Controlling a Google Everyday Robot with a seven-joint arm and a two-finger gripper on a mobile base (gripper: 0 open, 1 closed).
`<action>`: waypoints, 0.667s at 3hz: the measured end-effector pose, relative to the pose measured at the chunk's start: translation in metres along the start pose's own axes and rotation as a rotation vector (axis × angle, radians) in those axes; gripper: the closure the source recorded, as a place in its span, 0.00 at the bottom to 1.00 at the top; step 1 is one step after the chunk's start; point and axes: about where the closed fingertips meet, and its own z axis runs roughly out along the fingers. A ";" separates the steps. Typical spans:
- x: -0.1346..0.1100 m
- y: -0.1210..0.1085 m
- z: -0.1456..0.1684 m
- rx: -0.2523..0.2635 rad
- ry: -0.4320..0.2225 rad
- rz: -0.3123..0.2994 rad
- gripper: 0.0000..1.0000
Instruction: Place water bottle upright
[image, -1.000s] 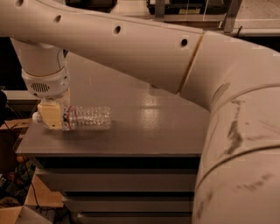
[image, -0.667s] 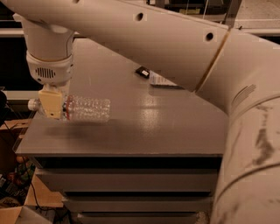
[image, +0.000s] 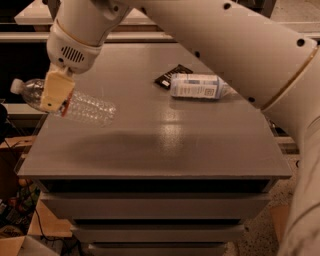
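The clear ribbed water bottle (image: 80, 106) with a white cap hangs in the air over the table's left edge, lying nearly level with the cap pointing left and slightly up. My gripper (image: 56, 92) is shut on the water bottle near its neck, its tan fingers (image: 57, 89) covering the label band. The bottle's base end reaches over the grey table (image: 165, 145). The arm comes in from the upper right.
A pale blue-and-white labelled bottle (image: 197, 86) lies on its side at the back of the table. A dark snack packet (image: 169, 76) lies just left of it. The table's left edge is under the gripper; shelves sit below the tabletop.
The gripper has lifted the water bottle off the tabletop and carried it up and left. The arm has risen, so the blue-and-white bottle and dark packet now show.
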 end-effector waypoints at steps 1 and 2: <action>-0.011 -0.005 -0.012 -0.019 -0.241 -0.048 1.00; -0.013 -0.008 -0.017 -0.023 -0.444 -0.075 1.00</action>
